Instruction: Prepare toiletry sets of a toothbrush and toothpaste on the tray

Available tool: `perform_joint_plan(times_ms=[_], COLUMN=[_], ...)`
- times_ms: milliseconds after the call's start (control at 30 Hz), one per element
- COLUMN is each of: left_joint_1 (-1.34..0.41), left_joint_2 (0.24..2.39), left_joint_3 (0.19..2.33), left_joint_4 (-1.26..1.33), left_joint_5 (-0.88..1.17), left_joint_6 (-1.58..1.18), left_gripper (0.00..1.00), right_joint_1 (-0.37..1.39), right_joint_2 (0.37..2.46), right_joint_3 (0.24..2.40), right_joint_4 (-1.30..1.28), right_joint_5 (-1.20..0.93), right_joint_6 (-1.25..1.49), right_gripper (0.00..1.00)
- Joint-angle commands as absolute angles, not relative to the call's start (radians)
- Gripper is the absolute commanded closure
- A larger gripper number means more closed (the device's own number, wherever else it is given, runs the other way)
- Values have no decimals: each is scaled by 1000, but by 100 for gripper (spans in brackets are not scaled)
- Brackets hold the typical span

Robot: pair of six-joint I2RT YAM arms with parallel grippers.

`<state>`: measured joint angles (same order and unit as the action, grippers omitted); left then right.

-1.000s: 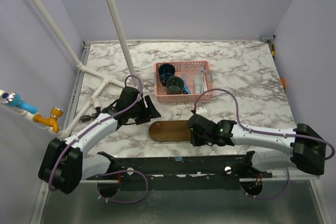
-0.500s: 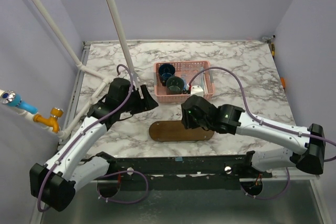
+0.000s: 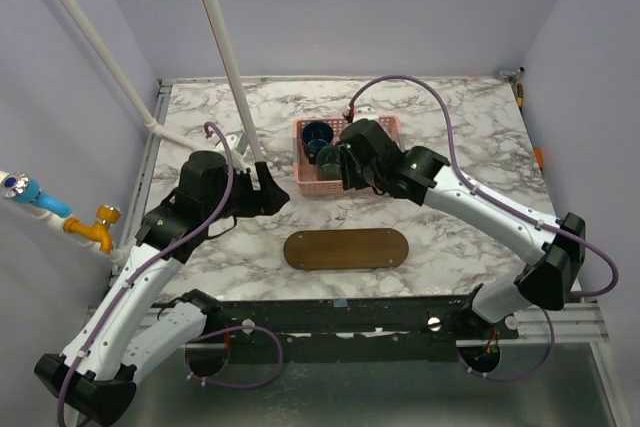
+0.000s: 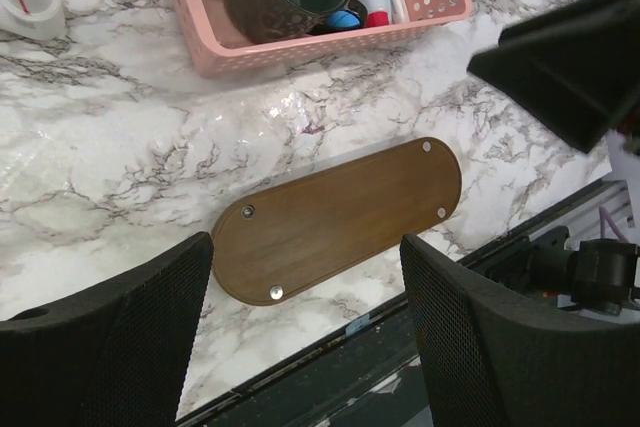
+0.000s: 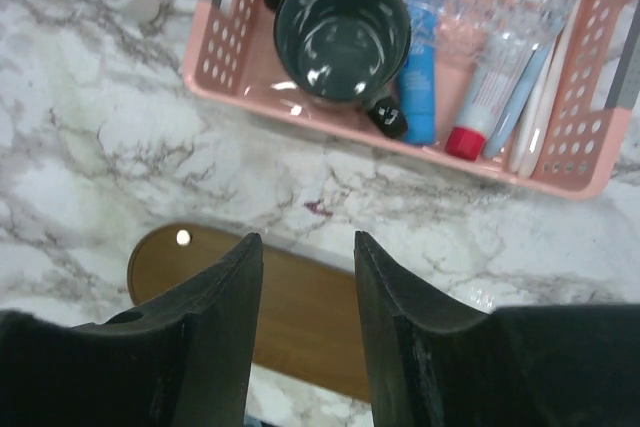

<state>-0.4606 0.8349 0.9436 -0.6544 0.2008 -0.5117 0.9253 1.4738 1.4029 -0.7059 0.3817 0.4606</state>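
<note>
- The pink perforated plastic basket (image 5: 560, 172) holds everything the task needs. A flat blue toothpaste tube (image 5: 418, 77) lies just beside the dark blue-green cup (image 5: 342, 32). A pale tube with a red cap (image 5: 488, 99) and the slim white plastic toothbrushes (image 5: 540, 97) lie further toward the basket's right wall.
- The dark brown oval wooden tray (image 3: 345, 249) sits on the arm-base side of the basket, apart from it and bare (no set started yet).
- The right gripper (image 5: 305, 247) hangs above the basket's near rim, jaws parted with nothing between them.
- The left gripper (image 4: 305, 257) hovers to the basket's left and looks down on the tray, jaws spread wide and empty.
- The step in hand looks like the right arm's first pick from the basket.
- To do it well:
  - Shift toward the basket's right end, clear of the cup.
  - Line the fingers up across one item's narrow width.
  - Come straight down, since the pieces lie packed side by side and a skewed close could pinch two at once or jam against the wall.
</note>
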Motion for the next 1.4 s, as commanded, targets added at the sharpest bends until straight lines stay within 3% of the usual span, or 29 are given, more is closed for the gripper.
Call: perform_joint_plan(times_ms=[0,433,733,800,1367], left_joint_1=[-465,-465,-466,-466,-466], left_joint_2=[781,654,614,612,589], left_joint_3=[961,841,810,813,814], left_joint_4=[-692,-647,-652,-654,-659], left_joint_5=[162,164,150,144,120], left_joint_6=[-433,-350,-341,-341,-344], left_gripper=[23,18,13,1,1], right_joint_1=[851,682,622,603,538], right_joint_2=[1568,1826,1999,2028,2178], right_joint_3=[1521,1819,1984,2008,2087], right_joint_4=[-737,-800,-838,-846,-866], right_joint_5=[354,365,434,425,336], right_joint_6=[383,401,423,436,461], right_gripper=[52,43,42,42,45])
